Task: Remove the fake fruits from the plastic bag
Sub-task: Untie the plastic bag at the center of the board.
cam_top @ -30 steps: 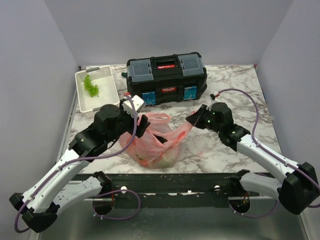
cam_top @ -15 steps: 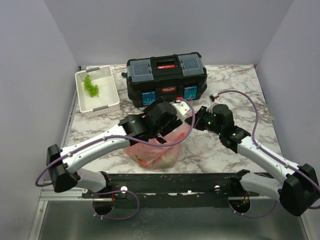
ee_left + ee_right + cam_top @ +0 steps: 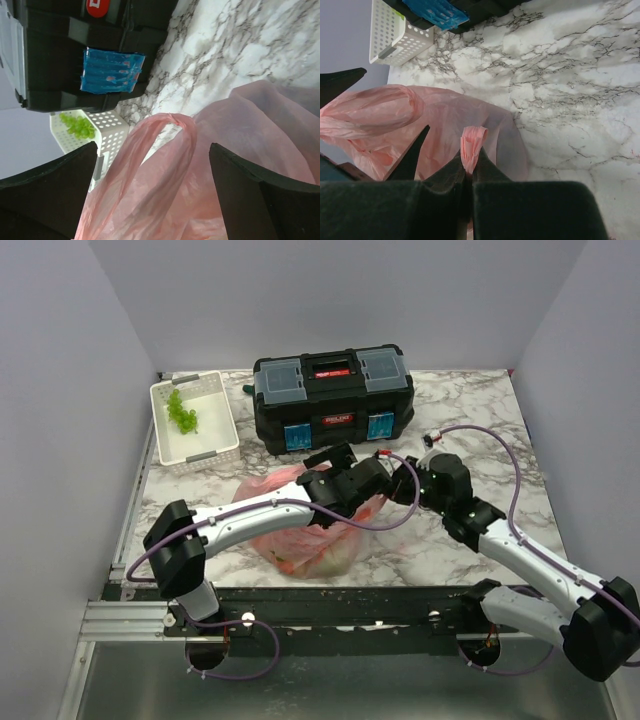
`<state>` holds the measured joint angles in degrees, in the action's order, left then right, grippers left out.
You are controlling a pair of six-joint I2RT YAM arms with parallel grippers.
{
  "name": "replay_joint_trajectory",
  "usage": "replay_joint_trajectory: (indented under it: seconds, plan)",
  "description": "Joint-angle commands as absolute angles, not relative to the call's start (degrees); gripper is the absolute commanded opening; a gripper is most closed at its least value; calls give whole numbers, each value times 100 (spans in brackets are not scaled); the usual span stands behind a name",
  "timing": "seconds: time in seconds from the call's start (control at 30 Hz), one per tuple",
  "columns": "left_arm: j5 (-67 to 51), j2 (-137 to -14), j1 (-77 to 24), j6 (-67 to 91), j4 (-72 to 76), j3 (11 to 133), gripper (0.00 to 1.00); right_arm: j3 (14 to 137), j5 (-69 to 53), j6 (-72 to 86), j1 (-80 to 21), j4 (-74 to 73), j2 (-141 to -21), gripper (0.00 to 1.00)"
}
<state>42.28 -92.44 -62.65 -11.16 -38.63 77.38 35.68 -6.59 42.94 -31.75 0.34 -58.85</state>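
Pink bag (image 3: 290,540) lies on the marble worktop (image 3: 470,410) before the toolbox (image 3: 332,398), with fruits (image 3: 330,556) showing dimly through its near side. Left hand (image 3: 372,480) hangs over the bag's right part, and right hand (image 3: 408,480) is at its right edge.

From the left wrist, the fingers (image 3: 50,185) stand wide apart, holding nothing, with a bag handle looping between them.

From the right wrist, the fingers (image 3: 530,210) are pressed together, pinching a strip of bag.
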Motion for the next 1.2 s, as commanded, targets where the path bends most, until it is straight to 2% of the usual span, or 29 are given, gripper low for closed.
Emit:
replay_joint_trajectory:
  seconds: [0.0,0.03,0.1,0.17,0.3,0.4,0.57,0.67,0.77,0.9,1.17]
  plan:
    - [5089,-9491,-6212,-1373,-3639,8000,86,3451,-535,4225,-3146,9,-5740,5]
    - [5131,-9506,-6206,-1355,-3647,8030,81,3443,-521,4220,-3140,10,-5718,5]
    - [5164,-9470,-6193,-1358,-3635,8063,62,3423,-495,4227,-3146,10,-5676,5]
    - [5212,-9395,-6158,-1414,-3601,8090,38,3402,-442,4222,-3144,-77,-5637,5]
    - [5485,-9090,-6029,-1398,-3583,8125,6,3418,-150,4171,-3146,-341,-5541,5]
    - [5339,-8625,-5914,-1232,-3594,8142,0,3429,283,4141,-3141,-537,-5405,5]
    - [3964,-7769,-5648,-664,-3650,8288,0,3535,622,4097,-3136,-675,-5420,5]
    - [3649,-7646,-5353,-245,-3631,8510,0,3784,832,4057,-3135,-799,-5628,3]
    - [3077,-7787,-4930,232,-3802,8950,0,4312,1140,3856,-3133,-1198,-5993,3]
    - [2075,-8048,-4454,710,-3902,9709,0,5531,1880,3456,-3127,-2435,-6742,1]
    - [-64,-9189,-3524,2315,-4504,12101,0,7247,2956,2754,-2839,-3391,-6770,1]
